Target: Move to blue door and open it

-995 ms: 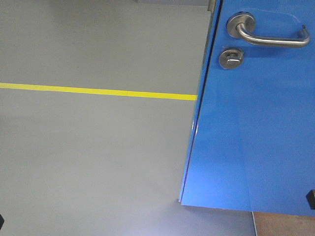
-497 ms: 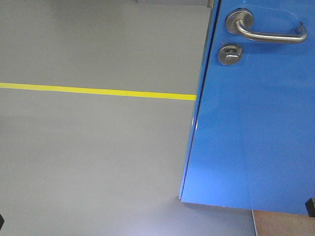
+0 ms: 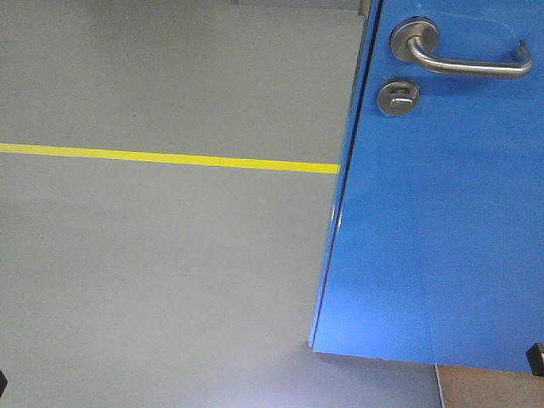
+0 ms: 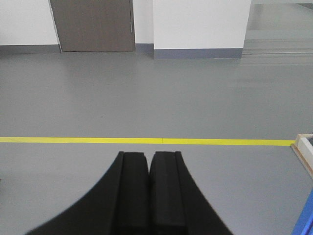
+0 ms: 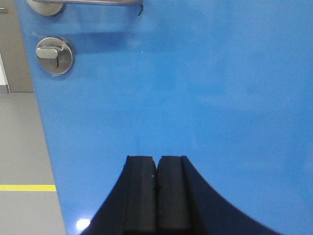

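Note:
The blue door [image 3: 442,212] fills the right half of the front view, its free edge toward the left. Its silver lever handle [image 3: 463,59] sits at the top, with the round thumb-turn lock [image 3: 397,97] below it. In the right wrist view the blue door [image 5: 195,83] fills the frame, the thumb-turn lock [image 5: 54,55] at upper left and the handle [image 5: 73,3] at the top edge. My right gripper [image 5: 157,159] is shut and empty, pointing at the door panel below the handle. My left gripper [image 4: 148,154] is shut and empty, over the grey floor.
A yellow floor line [image 3: 170,158] crosses the grey floor to the door's edge. A brown door [image 4: 93,24] and a white wall [image 4: 200,24] stand far ahead in the left wrist view. A wooden brace [image 4: 304,152] lies at its right edge.
The door handle and lock have shifted slightly up in the front view over the last second, then held almost still. Both grippers stay shut.

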Motion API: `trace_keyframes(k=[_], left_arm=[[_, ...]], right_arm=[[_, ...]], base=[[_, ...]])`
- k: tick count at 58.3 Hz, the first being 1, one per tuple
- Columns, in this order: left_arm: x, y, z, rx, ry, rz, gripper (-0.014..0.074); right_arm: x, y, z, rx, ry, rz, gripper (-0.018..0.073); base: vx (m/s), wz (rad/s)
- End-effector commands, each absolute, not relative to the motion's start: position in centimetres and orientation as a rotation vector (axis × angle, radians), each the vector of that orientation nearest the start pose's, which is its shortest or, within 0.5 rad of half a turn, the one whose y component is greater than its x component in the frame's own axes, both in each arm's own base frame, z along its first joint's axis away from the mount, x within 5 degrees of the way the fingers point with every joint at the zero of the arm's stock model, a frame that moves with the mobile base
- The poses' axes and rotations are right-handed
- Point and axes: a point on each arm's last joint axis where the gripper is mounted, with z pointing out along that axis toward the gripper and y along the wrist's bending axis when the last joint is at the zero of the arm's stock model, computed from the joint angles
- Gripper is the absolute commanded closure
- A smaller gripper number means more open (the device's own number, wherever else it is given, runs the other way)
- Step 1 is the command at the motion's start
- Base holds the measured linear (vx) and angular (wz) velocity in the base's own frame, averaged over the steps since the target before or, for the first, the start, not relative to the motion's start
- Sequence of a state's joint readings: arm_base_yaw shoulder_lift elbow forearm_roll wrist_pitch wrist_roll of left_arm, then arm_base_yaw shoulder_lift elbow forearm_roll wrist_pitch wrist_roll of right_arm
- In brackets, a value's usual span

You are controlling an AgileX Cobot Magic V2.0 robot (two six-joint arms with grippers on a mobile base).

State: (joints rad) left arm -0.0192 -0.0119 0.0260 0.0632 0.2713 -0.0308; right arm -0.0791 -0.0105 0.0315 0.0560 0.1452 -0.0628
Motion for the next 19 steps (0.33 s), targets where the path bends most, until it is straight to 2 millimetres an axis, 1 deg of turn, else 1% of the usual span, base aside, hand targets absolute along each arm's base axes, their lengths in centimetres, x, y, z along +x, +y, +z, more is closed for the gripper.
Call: trace_keyframes(k=[1,19], left_arm=[[5.42,-0.01,19.76,0.028,1.647,0.013,0.0524],[5.42,-0.01,19.76,0.028,1.647,0.013,0.0524]], right_arm=[[5.57,-0.43,19.76,0.053,1.557,-0.072,0.0547],[5.57,-0.43,19.75,0.053,1.558,-0.072,0.0547]], base=[[0.00,0.00],[0.00,0.00]])
